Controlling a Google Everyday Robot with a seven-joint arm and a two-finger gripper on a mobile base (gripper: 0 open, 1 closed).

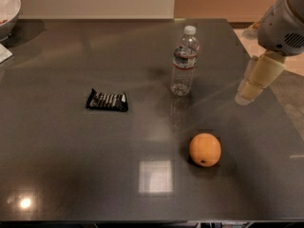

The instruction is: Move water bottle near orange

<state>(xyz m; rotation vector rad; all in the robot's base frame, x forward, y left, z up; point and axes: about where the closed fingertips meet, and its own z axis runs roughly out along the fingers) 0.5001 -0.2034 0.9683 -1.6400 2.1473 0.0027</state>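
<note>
The water bottle (pixel 184 61) stands upright on the dark table (pixel 71 151), right of centre toward the back. It is clear, with a white cap and a white and red label band. The orange (pixel 205 149) lies in front of it, nearer the table's front, with a small dark spot low on its side. A clear gap separates the two. My gripper (pixel 251 90), cream-coloured, hangs from the grey arm (pixel 285 25) over the table's right edge. It is to the right of the bottle, apart from it, and holds nothing.
A black rectangular snack wrapper (pixel 107 100) lies left of centre. A white bowl (pixel 6 8) sits at the back left corner, with a white object's edge (pixel 4 54) below it. The table's right edge runs just beside the gripper.
</note>
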